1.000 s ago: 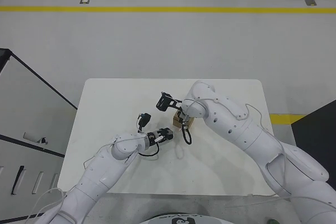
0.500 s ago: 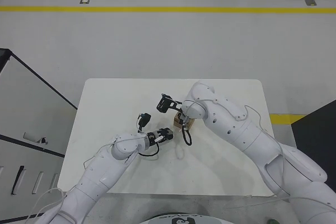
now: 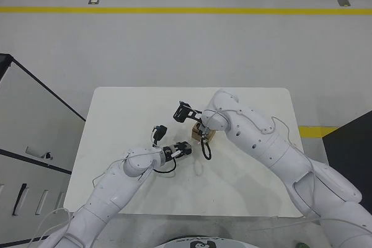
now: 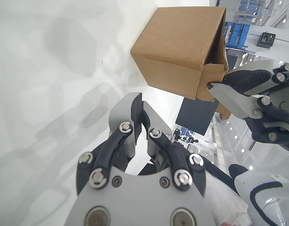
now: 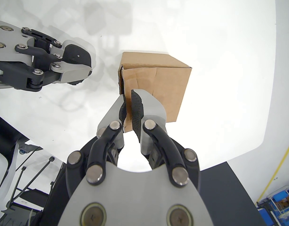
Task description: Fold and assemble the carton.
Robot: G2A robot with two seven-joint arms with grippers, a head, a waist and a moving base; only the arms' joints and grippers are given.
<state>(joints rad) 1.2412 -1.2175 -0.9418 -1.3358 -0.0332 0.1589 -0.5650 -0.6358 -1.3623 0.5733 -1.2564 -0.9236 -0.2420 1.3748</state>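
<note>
On the table (image 3: pixel 124 124), the right pincer (image 5: pixel 127 109) clamps the carton (image 5: pixel 158 81); the left pincer (image 4: pixel 140 109) sits closed nearby.

The left tool (image 4: pixel 139 110) sat pinched shut and empty, pointing toward three o'clock. At its one o'clock, the right tool (image 5: pixel 128 101) gripped the carton (image 5: pixel 156 81) edge.

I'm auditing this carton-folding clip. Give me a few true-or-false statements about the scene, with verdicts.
1. The right pincer is clamped on an edge of the carton. True.
2. The left pincer holds the carton. False: it is shut on nothing, just beside the carton.
3. The carton lies as a flat sheet. False: it is already box-shaped.
4. The table is white. True.
</note>
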